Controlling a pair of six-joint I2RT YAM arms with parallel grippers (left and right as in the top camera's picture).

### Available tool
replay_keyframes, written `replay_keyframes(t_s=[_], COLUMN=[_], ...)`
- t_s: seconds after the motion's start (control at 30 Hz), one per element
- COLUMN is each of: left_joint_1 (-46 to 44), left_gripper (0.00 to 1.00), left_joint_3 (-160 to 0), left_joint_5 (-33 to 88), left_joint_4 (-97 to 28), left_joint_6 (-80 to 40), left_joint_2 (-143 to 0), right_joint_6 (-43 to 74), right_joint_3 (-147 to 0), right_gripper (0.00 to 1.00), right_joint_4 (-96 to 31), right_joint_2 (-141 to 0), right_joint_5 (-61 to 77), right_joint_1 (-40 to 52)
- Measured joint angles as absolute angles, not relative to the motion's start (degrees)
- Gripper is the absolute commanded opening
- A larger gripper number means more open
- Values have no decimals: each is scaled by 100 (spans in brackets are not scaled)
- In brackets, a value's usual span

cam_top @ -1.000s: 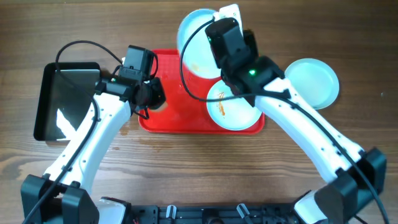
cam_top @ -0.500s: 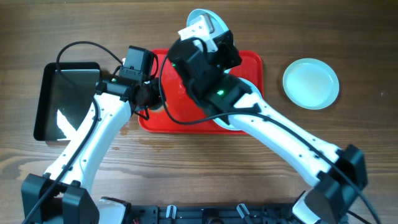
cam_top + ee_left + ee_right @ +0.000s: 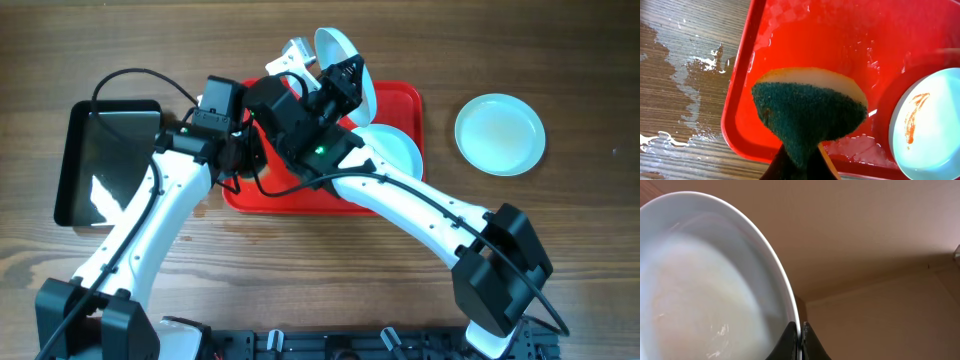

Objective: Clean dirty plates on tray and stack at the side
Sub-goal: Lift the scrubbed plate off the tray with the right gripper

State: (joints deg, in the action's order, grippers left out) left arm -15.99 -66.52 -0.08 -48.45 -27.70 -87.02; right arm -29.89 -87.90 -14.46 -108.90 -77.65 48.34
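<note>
Right gripper swings left, pinching tilted plate by its rim.
Left gripper clamps sponge; scrubbing could slip that thin hold.

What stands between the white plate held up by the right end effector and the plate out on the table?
The smeared plate. The held round white plate hangs tilted above the red plastic tray; the smeared plate, tray and wooden table lie before the lone white plate.

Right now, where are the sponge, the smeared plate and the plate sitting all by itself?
sponge (image 3: 807,117): left wrist view, its green scrubbing face.
smeared plate (image 3: 935,132): left wrist view, its white inside beside the orange smear.
lone plate (image 3: 500,133): overhead view, its middle.
</note>
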Motion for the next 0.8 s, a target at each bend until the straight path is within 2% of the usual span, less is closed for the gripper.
replay_keyframes(t_s=[0.23,0.37,0.47,0.6,0.8], left_joint_1=[-1347,-1151,-1151,-1151,-1151], left_gripper=[4,4,4,4,4], left_joint_3=[-6613,-6608,-6604,-6604,-6602], left_joint_5=[-1,89,152,167,167], left_joint_4=[-4842,-4842,-4840,-4845,-4840], left_joint_6=[-2770,-2770,-2770,-2770,-2770], left_joint_2=[-8702,-8702,-8702,-8702,-8705], right_joint_6=[-2733,-2062,-1415,-80,1758], right_joint_3=[-8790,-8792,-8801,-8842,-8838], right_gripper=[4,4,4,4,4], right_joint_4=[-1446,-1522,-2189,-3706,-3837], right_joint_2=[-10890,-10890,-10888,-10842,-10119], right_joint_5=[-7808,-7813,-7690,-6368,-3911], right_joint_1=[4834,4834,4834,4742,3695])
